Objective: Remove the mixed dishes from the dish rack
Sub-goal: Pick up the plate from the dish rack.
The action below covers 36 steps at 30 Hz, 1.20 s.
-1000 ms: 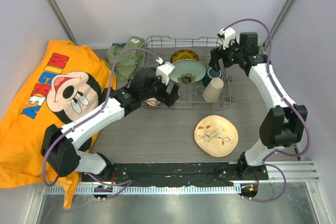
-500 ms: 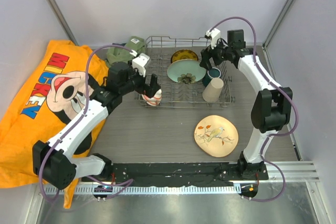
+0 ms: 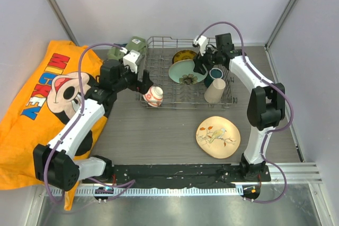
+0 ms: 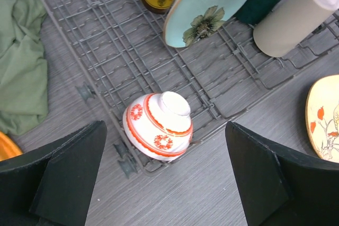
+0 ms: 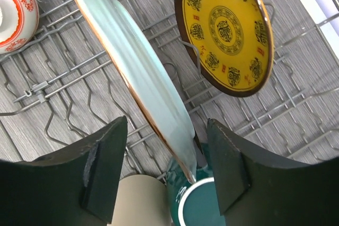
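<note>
Five of the six dishes are being carried by the rectangular grey wire dish rack (image 3: 159,39). The sixth, the cream bird-painted plate (image 3: 217,136), is being supported flat by the grey wood-grain table (image 3: 159,130), just in front of the rack's near-right corner.

The small white bowl with red-orange banding (image 4: 159,125) is being held upside down, foot ring upward, at the rack's near-left corner, against the edge wires. The left gripper (image 4: 165,130) is being held above this bowl with its two black fingers (image 4: 69,178) spread wide, one to each side and clear of it. Nothing is being gripped.

The pale green plate with a flower motif (image 5: 135,72) is being propped on edge among the tines, and the small yellow patterned plate (image 5: 225,27) is being leaned just behind it. The right gripper (image 5: 167,125) is being positioned over the green plate's rim with its fingers parted and the rim passing between them. Whether they are touching it cannot be told.

The dark teal mug (image 5: 196,205) and the tilted beige handleless cup (image 5: 140,199) are being held side by side at the rack's right end. A crumpled green cloth (image 3: 127,54) and an orange printed shirt (image 3: 47,99) are being seen to the rack's left.
</note>
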Tool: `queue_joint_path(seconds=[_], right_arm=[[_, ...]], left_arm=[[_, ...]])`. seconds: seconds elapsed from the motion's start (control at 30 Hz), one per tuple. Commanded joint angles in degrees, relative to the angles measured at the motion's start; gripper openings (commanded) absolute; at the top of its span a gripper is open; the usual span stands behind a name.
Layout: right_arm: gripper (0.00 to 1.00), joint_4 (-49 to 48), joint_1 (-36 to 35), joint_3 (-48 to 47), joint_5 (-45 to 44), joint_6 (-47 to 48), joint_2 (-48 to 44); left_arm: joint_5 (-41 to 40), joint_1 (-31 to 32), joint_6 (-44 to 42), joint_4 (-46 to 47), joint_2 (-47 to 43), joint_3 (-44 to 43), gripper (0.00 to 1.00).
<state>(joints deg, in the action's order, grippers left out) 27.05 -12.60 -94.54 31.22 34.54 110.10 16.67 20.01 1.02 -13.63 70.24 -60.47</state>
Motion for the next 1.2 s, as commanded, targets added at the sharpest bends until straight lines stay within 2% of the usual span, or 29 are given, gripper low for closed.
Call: queue_joint_path(seconds=[0.0,0.33,0.57,0.8,1.17], right_arm=[[0.64,-0.77,-0.58,-2.75,0.77,2.01,0.37],[0.52,-0.77,-2.08,-4.86,-0.72,3.60,4.06],[0.35,-0.77,-2.25,-5.04,-1.16,4.92,4.86],[0.24,-0.77,-2.25,-4.25,-2.13,6.41,3.28],[0.15,-0.68,-2.25,-4.60,-3.18,8.61,-0.15]], left_arm=[[1.88,-2.17,0.04,1.67,-0.36,-0.27,1.00],[2.41,-5.07,0.65,2.38,-0.72,0.00,1.00],[2.58,-6.82,1.01,2.64,-0.45,0.09,1.00],[3.28,-8.06,1.44,3.25,-0.80,0.70,1.00],[4.25,-8.58,2.24,3.78,-0.28,0.44,1.00]])
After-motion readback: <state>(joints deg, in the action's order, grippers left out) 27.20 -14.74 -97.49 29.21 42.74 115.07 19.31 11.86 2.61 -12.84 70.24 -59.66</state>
